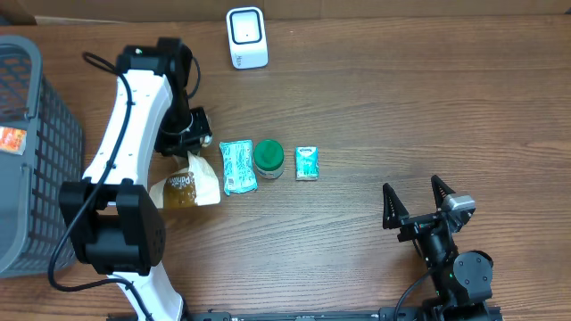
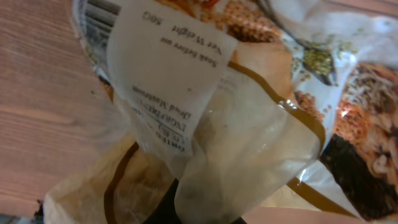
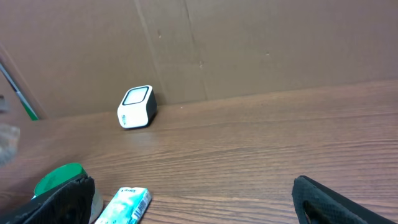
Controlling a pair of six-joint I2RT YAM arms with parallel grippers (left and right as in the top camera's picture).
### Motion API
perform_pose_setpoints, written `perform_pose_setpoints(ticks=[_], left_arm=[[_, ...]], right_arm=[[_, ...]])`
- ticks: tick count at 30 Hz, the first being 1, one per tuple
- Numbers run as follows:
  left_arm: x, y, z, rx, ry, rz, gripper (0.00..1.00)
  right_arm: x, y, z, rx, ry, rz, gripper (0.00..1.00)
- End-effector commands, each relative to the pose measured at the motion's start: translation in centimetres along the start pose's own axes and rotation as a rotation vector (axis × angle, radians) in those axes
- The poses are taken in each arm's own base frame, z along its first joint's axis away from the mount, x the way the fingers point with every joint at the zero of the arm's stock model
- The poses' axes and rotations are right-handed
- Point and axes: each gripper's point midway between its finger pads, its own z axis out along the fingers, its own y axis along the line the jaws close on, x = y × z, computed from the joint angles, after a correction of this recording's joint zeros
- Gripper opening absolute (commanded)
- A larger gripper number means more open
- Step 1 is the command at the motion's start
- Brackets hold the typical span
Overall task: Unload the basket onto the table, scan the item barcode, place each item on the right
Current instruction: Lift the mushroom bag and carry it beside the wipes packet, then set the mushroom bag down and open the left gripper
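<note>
You're looking at a wooden table [image 1: 401, 107] carrying a white scanner [image 1: 246, 37] near its far edge, a grey basket [image 1: 27, 134] at the left, and a teal pouch [image 1: 237, 167], green-lidded jar [image 1: 268, 158] and small teal packet [image 1: 307, 163] lying in a row.

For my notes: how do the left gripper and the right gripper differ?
The left gripper is shut on the bag; the right gripper is open and empty. The left gripper is at the row of items; the right gripper is apart from them. Both have black fingers.
</note>
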Motion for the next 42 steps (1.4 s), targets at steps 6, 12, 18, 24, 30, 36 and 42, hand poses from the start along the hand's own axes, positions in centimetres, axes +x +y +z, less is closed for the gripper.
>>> perform_pose_setpoints(ticks=[6,12,18,24,30,36,42], left_arm=[[0.9,0.6,6.5,-0.072,0.021,0.008,0.04],[0.9,0.2,9.3,-0.063,-0.003,0.024,0.04],[0.7,-1.5,11.1,0.008,-0.032,0.030,0.04],[0.8,-1.5,11.5,0.009,-0.031,-0.049,0.07],[1.2,-2.7,11.4,0.076,-0.004,-0.047,0.09],[1.1,-3.8,11.4,0.107,-0.013,-0.026,0.19],[0.8,-2.9,9.6,0.072,-0.010,0.015,0.73]], right_arm=[[0.1,-0.3,0.0,0.011,-0.008,-0.003,1.00],[0.1,-0.3,0.0,0.011,-0.009,-0.003,1.00],[0.1,-0.3,0.0,0.011,-0.009,-0.003,1.00],[0.1,-0.3,0.0,0.011,-0.008,-0.003,1.00],[0.1,-0.3,0.0,0.011,-0.009,-0.004,1.00],[0.1,-0.3,0.0,0.011,-0.009,-0.003,1.00],[0.1,-0.3,0.0,0.012,-0.009,-0.003,1.00]])
